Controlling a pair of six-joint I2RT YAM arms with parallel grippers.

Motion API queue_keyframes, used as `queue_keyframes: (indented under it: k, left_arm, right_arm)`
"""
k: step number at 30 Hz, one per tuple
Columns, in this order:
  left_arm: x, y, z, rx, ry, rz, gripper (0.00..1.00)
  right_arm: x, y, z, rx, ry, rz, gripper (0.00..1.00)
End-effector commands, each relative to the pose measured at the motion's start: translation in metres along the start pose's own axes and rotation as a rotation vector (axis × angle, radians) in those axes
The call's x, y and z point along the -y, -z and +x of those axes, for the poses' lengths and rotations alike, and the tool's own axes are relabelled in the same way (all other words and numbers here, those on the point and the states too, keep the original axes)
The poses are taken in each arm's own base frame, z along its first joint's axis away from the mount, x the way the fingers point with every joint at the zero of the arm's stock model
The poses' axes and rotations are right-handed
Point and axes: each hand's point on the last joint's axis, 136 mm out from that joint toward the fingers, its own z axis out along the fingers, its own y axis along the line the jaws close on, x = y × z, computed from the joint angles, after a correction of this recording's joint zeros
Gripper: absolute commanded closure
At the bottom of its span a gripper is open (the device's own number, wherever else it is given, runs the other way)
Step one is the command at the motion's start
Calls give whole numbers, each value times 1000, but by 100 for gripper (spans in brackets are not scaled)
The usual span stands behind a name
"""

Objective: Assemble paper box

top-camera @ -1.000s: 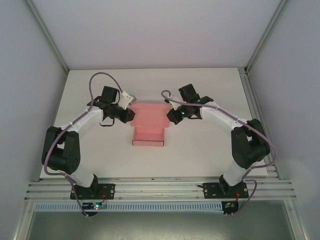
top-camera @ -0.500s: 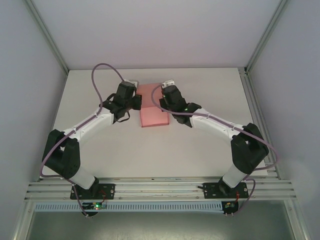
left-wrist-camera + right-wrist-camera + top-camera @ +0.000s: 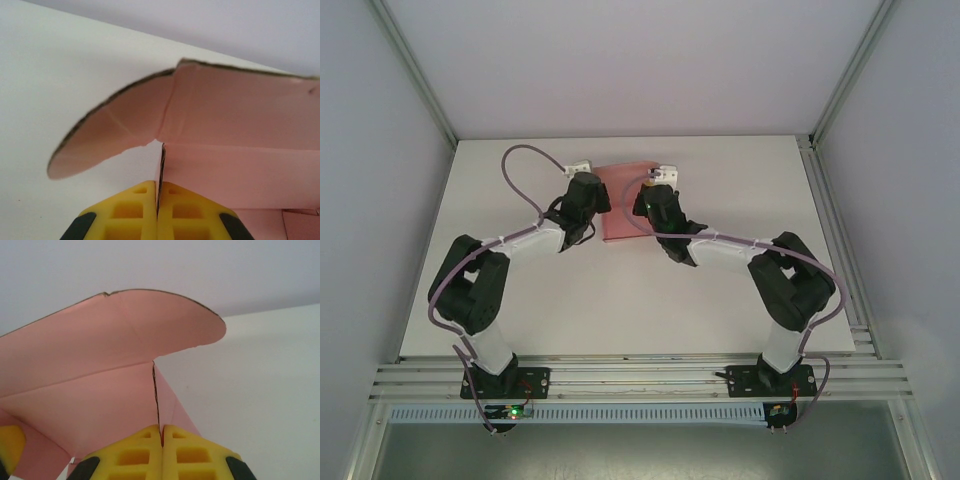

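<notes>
Now the left gripper (image 3: 158, 200) and right gripper (image 3: 161, 439) are moving toward the table's far edge, each pinching a wall edge of the box (image 3: 623, 212) (rounded flaps (image 3: 100, 142) rising), lifting and tilting it at the table's (image 3: 520, 290) far middle.

The left arm (image 3: 525, 240) and right arm (image 3: 725, 245) had white links, black joints and purple cables (image 3: 530, 148); fingers (image 3: 132, 210) were yellow, black-edged.

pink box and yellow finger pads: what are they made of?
Paper box: thin card, matte pink; creased fold lines and a rough brownish cut edge show it. Finger pads: probably moulded plastic, smooth yellow with square recessed pockets; rubber not excluded.
</notes>
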Motion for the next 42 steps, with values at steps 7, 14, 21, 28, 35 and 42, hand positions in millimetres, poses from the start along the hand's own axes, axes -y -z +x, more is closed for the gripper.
queue_keyframes:
  k: [7,14,21,28,35,42]
  left_arm:
    - [47,1,10,113,-11,273,100]
    - [45,27,55,151,-192,356,97]
    - [29,47,95,129,-193,408,81]
    - [5,68,100,37,-209,285,27]
    - [-24,108,91,-48,-206,140,0]
    - [-19,154,79,-146,-137,167,0]
  right_arm:
    - [-36,9,49,-21,68,-294,100]
    - [-26,43,88,-15,267,-433,100]
    - [-3,68,114,-21,319,-430,100]
    - [13,73,120,-4,378,-318,100]
    - [32,73,139,-65,381,-258,100]
    - [30,74,146,-83,363,-277,100]
